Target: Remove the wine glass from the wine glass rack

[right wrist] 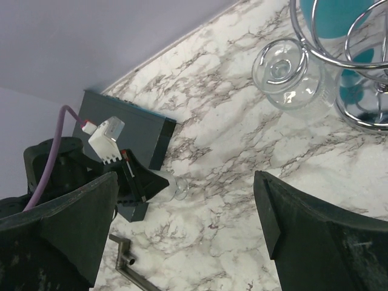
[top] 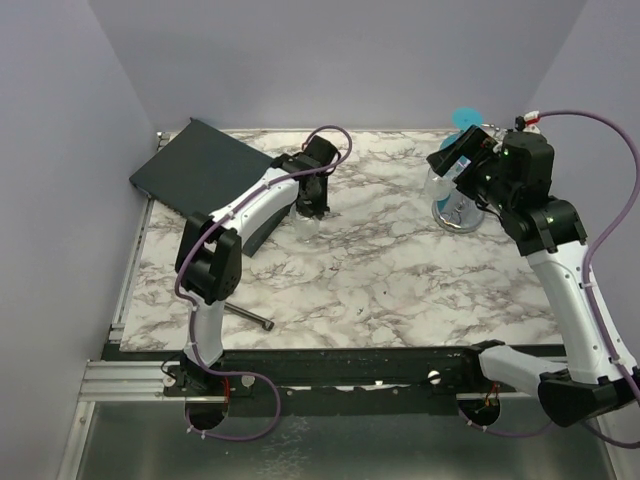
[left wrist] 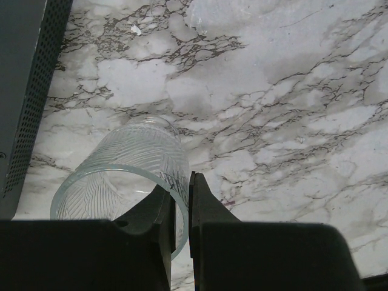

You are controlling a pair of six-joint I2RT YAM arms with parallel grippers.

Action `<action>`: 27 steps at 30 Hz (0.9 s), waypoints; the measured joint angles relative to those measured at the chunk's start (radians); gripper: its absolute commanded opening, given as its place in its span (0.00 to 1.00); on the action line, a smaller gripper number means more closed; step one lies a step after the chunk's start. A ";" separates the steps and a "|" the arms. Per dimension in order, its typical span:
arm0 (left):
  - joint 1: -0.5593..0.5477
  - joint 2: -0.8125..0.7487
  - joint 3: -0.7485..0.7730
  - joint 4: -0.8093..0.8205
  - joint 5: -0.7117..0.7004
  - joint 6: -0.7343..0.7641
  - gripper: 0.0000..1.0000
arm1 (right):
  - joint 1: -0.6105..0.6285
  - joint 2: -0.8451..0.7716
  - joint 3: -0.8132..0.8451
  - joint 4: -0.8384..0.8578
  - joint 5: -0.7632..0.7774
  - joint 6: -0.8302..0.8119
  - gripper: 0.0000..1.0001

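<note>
left gripper point(left wrist: 182, 189): clenched on rim of patterned glass point(left wrist: 130, 157)
right gripper point(right wrist: 187, 182): released, near wine glass rack point(right wrist: 364, 121)
wine glass point(right wrist: 285, 76): just left of rack

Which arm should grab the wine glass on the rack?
The right arm. Its open gripper hovers beside the wine glass on the rack, while the left gripper is far across the table, shut on a patterned glass.

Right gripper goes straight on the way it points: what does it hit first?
Likely bare table, seen between the open fingers of the right gripper. The left gripper and its glass lie further on; depth unclear.
</note>
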 measured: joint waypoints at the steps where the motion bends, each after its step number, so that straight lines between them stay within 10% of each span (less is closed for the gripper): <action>1: -0.003 0.008 0.000 0.000 -0.003 0.003 0.00 | -0.012 -0.001 -0.002 0.002 -0.005 0.000 1.00; 8: -0.026 0.035 0.002 0.000 -0.021 0.011 0.01 | -0.228 -0.003 -0.117 0.048 -0.209 0.003 1.00; 12: -0.038 0.042 0.014 0.002 -0.035 0.016 0.18 | -0.316 -0.008 -0.179 0.065 -0.302 0.014 1.00; 27: -0.063 0.044 0.018 0.002 -0.051 0.022 0.53 | -0.318 -0.109 -0.285 0.115 -0.372 0.077 1.00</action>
